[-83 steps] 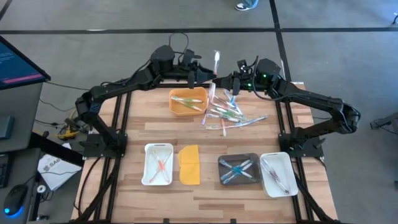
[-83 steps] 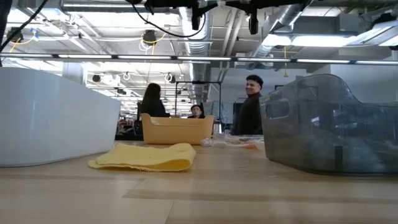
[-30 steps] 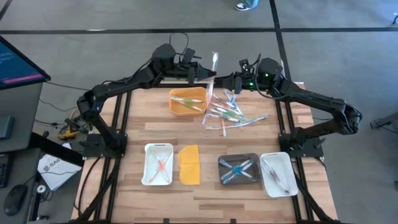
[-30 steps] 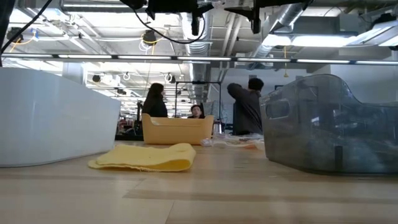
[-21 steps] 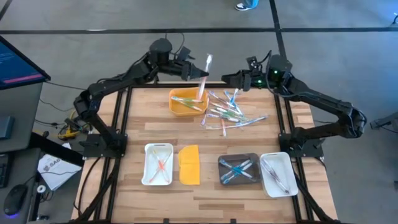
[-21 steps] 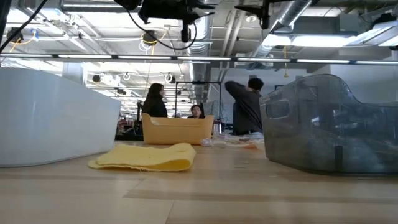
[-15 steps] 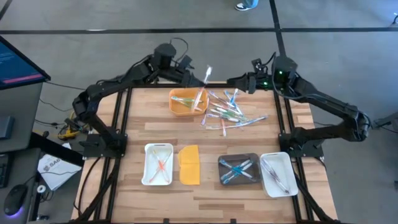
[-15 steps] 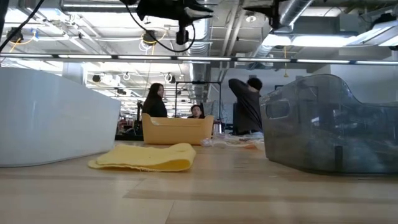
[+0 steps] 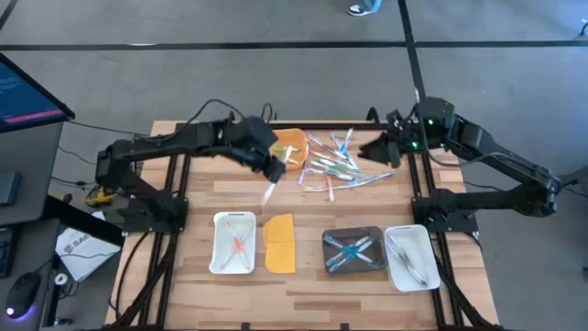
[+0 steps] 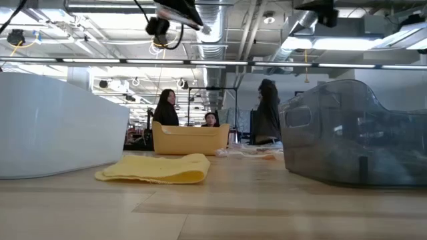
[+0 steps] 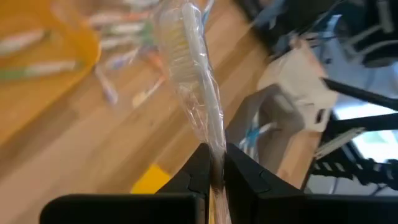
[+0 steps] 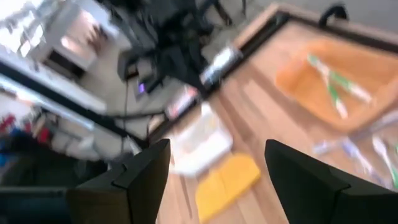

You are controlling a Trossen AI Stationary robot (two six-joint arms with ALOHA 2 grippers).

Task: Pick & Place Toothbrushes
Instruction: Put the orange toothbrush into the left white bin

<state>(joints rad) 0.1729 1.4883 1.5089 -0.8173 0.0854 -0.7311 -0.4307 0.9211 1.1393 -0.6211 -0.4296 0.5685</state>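
Note:
My left gripper (image 9: 272, 178) hovers over the table's middle, beside the orange tray (image 9: 294, 147), shut on a white toothbrush (image 11: 189, 74) in a clear wrapper. At the top of the low view, that gripper (image 10: 175, 12) shows with the brush tip. A loose pile of toothbrushes (image 9: 336, 164) lies flat on the wood, right of the orange tray. My right gripper (image 9: 377, 150) hangs open above the pile's right side. In the right wrist view, nothing is between its fingers (image 12: 214, 177). My left gripper pinches the wrapped toothbrush's handle (image 11: 215, 152) between its two fingers. The fingers slant down toward the table's near edge, and the brush runs on along their line, head (image 11: 177, 37) farthest out. It is lifted clear of the table (image 9: 269, 192).
Along the near edge stand a white tray (image 9: 234, 244) with orange brushes, a flat yellow cloth (image 9: 280, 244), a dark tray (image 9: 354, 250) with blue brushes and a clear tray (image 9: 411, 257). The orange tray holds green brushes. People stand in the room beyond the table.
My left gripper has carried the white toothbrush from above the far edge toward the table's middle and tipped it from upright to slanting down. My right gripper has drawn back from it toward the table's right edge.

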